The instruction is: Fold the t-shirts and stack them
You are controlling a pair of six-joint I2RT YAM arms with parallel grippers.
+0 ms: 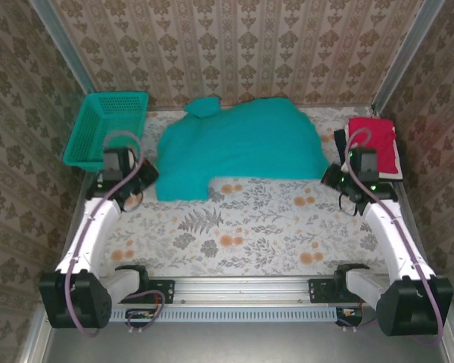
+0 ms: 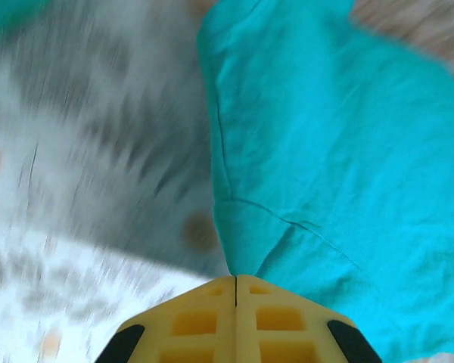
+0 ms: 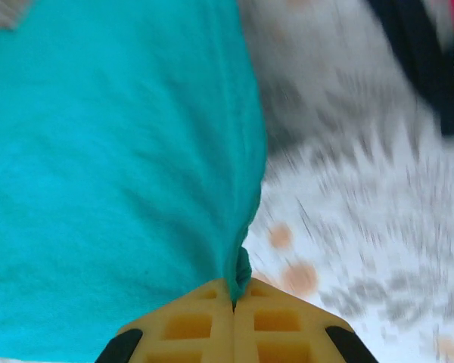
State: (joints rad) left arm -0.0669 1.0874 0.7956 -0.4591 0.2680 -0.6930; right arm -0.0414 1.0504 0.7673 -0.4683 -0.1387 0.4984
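Tabletop (image 1: 234, 227), teal t-shirt (image 1: 242, 147) in both grippers (image 2: 235, 281) (image 3: 234, 286)

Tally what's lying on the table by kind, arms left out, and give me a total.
T-shirts: 4 (teal t-shirt, red t-shirt, white t-shirt, dark navy t-shirt)
Baskets: 1 (green mesh basket)
Total: 5

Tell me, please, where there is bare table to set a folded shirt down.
The near half of the table is bare, from the hem of the teal t-shirt to the front rail. The far side is crowded: basket left, the shirt pinched by the left gripper and right gripper, red t-shirt stacked on white and navy t-shirts right.
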